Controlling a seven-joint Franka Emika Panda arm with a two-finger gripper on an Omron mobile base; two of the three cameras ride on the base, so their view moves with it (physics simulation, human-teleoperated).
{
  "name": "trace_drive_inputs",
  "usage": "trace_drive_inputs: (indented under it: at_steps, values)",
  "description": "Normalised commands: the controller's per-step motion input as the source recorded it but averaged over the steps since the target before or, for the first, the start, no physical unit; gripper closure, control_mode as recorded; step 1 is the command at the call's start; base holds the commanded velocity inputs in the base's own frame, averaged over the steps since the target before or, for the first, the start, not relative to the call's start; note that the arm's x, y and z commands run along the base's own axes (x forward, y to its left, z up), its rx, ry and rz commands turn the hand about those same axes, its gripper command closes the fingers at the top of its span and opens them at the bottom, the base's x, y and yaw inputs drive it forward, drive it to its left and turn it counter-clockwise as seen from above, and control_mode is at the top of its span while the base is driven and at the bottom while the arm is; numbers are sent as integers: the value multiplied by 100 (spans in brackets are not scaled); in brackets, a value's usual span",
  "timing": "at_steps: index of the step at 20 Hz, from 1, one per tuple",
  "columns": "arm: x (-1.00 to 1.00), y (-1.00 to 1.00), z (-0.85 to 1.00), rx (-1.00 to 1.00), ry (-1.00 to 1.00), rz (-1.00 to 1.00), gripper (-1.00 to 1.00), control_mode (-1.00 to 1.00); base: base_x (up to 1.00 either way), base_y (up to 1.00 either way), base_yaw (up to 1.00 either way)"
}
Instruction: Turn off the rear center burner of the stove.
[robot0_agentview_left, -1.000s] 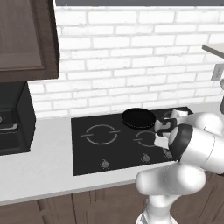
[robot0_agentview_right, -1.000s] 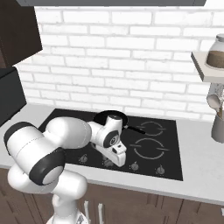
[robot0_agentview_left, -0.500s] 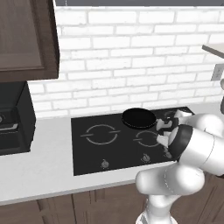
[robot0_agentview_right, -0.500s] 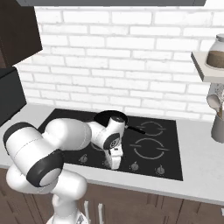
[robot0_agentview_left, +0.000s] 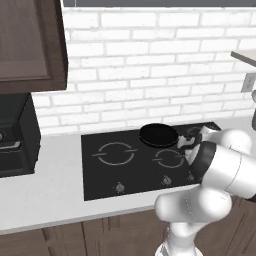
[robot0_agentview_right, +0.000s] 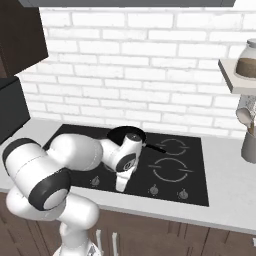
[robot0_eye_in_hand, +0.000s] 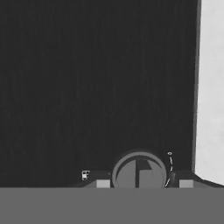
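Note:
The stove (robot0_agentview_right: 190, 155) is a glossy black cooktop set in the pale counter, also visible as the stove (robot0_agentview_left: 100, 175) in the left base view. A black frying pan (robot0_agentview_right: 127, 135) stands on its rear middle, and no burner marking shows there. Small grey knobs (robot0_agentview_right: 152, 189) line the front edge. My gripper (robot0_agentview_right: 120, 188) points straight down onto that row, at its centre. In the hand view the gripper (robot0_eye_in_hand: 144, 183) is open, with a round grey knob (robot0_eye_in_hand: 140, 171) between its fingertips (robot0_eye_in_hand: 103, 183). I see no contact with the knob.
Two grey broken-ring zones (robot0_agentview_right: 172, 169) lie right of the pan. A black boxy appliance (robot0_agentview_left: 15, 137) stands on the counter (robot0_agentview_left: 45, 195) at the left, under a dark cabinet (robot0_agentview_left: 30, 45). A shelf with a jar (robot0_agentview_right: 247, 60) hangs at the right.
The hand has sunk a little and shifted slightly left toward the front knob row. Pan and cameras have not moved.

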Motion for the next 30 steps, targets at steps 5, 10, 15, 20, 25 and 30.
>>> trace_drive_inputs:
  at_steps: [5, 10, 15, 20, 25, 30]
  values:
    - [0, 76, -33, 0, 9, -80, 100, -100, 0, 0, 0]
    - [0, 58, -41, 0, 12, -88, 100, -100, 0, 0, 0]
    - [9, 33, -49, -1, 16, -98, 100, -100, 0, 0, 0]
    - [1, 9, -50, -3, 17, -100, 100, -100, 0, 0, 0]
    - [0, 0, -42, -2, 10, -100, 100, -100, 0, 0, 0]
    - [0, 0, -38, 0, 2, -100, 100, -100, 0, 0, 0]
